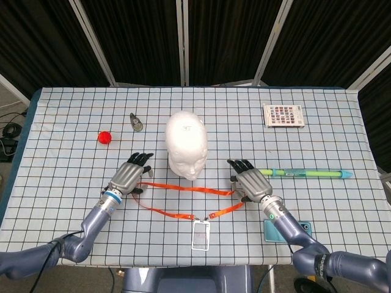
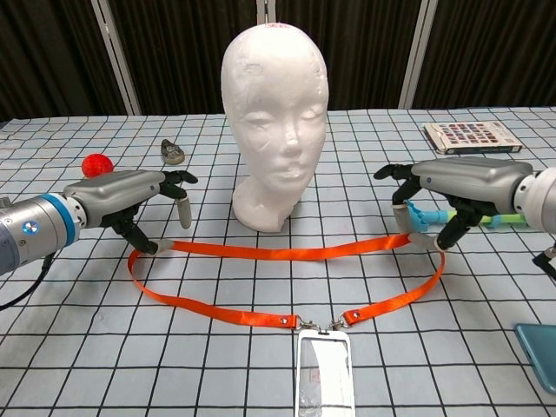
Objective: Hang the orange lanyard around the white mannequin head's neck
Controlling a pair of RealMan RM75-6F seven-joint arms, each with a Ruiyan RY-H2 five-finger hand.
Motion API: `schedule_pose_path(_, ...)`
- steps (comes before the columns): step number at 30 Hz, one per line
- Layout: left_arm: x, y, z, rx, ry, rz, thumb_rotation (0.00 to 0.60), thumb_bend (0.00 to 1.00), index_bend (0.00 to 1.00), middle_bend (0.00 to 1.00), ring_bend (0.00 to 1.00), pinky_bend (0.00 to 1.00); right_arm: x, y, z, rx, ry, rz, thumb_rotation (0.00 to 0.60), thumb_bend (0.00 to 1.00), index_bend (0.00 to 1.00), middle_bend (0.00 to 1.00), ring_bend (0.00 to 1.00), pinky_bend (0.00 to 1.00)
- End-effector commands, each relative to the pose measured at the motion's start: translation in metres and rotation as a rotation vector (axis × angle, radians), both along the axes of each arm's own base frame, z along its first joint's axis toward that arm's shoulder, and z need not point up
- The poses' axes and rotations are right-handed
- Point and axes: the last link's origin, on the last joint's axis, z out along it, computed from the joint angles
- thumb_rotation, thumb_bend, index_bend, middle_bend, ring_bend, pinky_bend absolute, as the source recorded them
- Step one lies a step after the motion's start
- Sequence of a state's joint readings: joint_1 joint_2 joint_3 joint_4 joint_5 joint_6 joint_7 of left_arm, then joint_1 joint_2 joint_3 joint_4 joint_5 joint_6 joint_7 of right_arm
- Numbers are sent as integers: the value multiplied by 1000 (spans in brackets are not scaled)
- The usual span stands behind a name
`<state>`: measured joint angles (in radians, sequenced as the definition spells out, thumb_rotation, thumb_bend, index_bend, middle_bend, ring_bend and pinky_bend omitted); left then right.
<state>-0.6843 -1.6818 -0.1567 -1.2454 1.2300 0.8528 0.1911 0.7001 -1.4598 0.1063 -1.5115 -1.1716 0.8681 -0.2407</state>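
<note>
The white mannequin head [image 1: 186, 143] [image 2: 274, 113] stands upright mid-table, facing me. In front of it the orange lanyard [image 1: 183, 188] [image 2: 278, 253] lies as a flat loop, with its clear badge holder [image 1: 201, 235] [image 2: 325, 373] near the table's front edge. My right hand [image 1: 249, 182] [image 2: 452, 187] pinches the loop's right bend between thumb and a finger, lifting it slightly. My left hand [image 1: 130, 176] [image 2: 130, 195] hovers over the loop's left bend with fingers spread, its thumb tip down beside the strap, and it grips nothing.
A red ball [image 1: 105, 137] [image 2: 95, 165] and a small dark object [image 1: 135, 122] [image 2: 172, 153] lie at the back left. A patterned card [image 1: 283, 115] [image 2: 472, 135] sits back right. A green-blue pen [image 1: 308, 173] lies by my right hand, and a blue phone [image 1: 287, 231] sits front right.
</note>
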Motion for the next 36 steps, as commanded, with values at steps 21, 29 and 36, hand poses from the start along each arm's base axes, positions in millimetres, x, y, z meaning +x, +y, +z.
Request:
schedule_pose_path(21, -4, -3, -14, -25, 10, 34, 600, 461, 578, 0, 0, 0, -3, 1, -1, 5, -3, 4, 600, 384, 718, 20, 0, 0)
schedule_pose_path(29, -2, -5, -11, -15, -14, 26, 600, 476, 669, 0, 0, 0, -4, 4, 3, 4, -6, 13, 600, 385, 721, 23, 0, 0)
schedule_pose_path(36, 1, -16, 9, 23, -66, -21, 600, 476, 677, 0, 0, 0, -3, 13, 14, 4, -25, 58, 600, 384, 729, 39, 0, 0)
